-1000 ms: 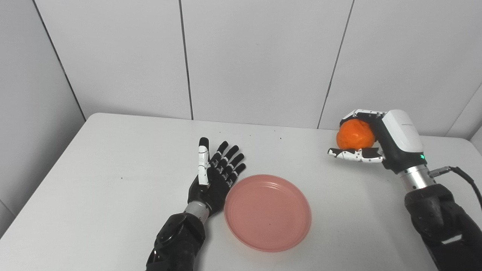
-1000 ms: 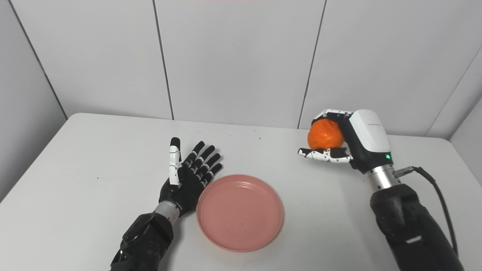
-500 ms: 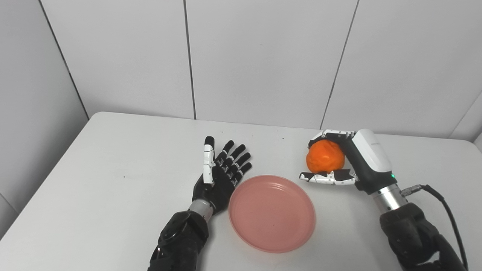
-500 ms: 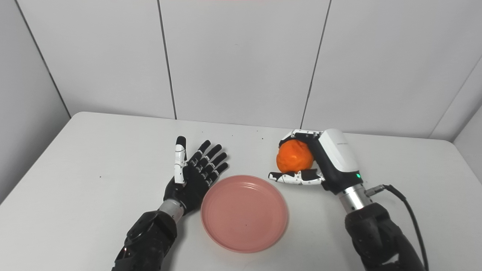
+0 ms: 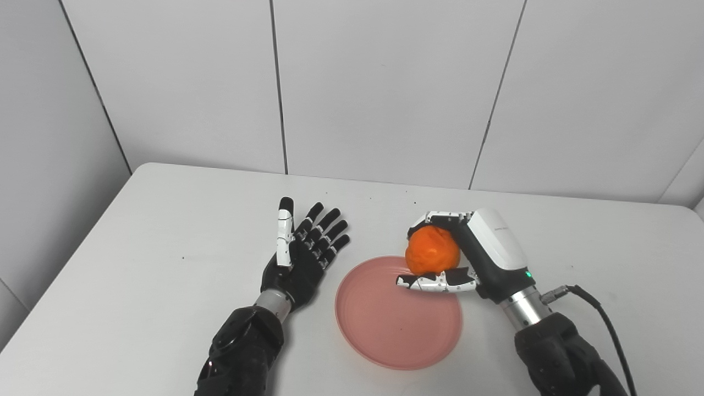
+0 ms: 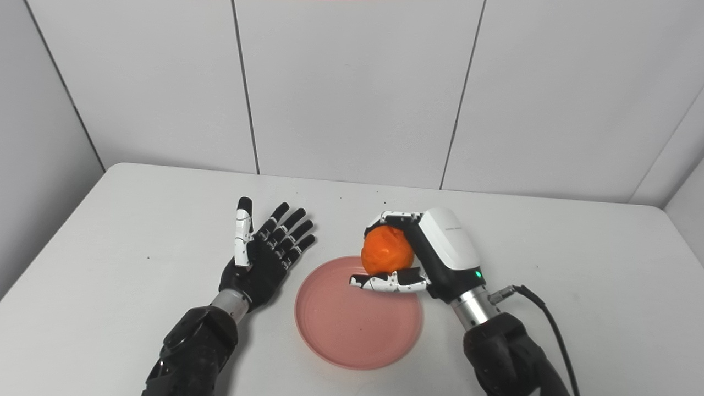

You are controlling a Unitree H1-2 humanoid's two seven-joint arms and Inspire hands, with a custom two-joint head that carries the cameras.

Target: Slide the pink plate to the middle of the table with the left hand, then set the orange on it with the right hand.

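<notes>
The pink plate (image 5: pixel 396 324) lies flat near the table's front middle. My right hand (image 5: pixel 467 258) is shut on the orange (image 5: pixel 432 257), which it holds above the plate's far right rim, its thumb under the fruit. My left hand (image 5: pixel 302 256) lies open, palm up, on the table a little to the left of the plate and does not touch it. The right eye view shows the same: the orange (image 6: pixel 386 256) hangs over the plate (image 6: pixel 352 330), and the left hand (image 6: pixel 263 253) is spread apart from it.
The white table (image 5: pixel 165 231) stretches wide to the left and back, with bare room on the right too. Grey wall panels (image 5: pixel 385 82) rise just behind its far edge. A black cable (image 5: pixel 610 324) trails from my right wrist.
My right hand has carried the orange left and down, from the table's right side to above the plate's rim. My left hand has drawn slightly away from the plate. The camera shifted a little.
</notes>
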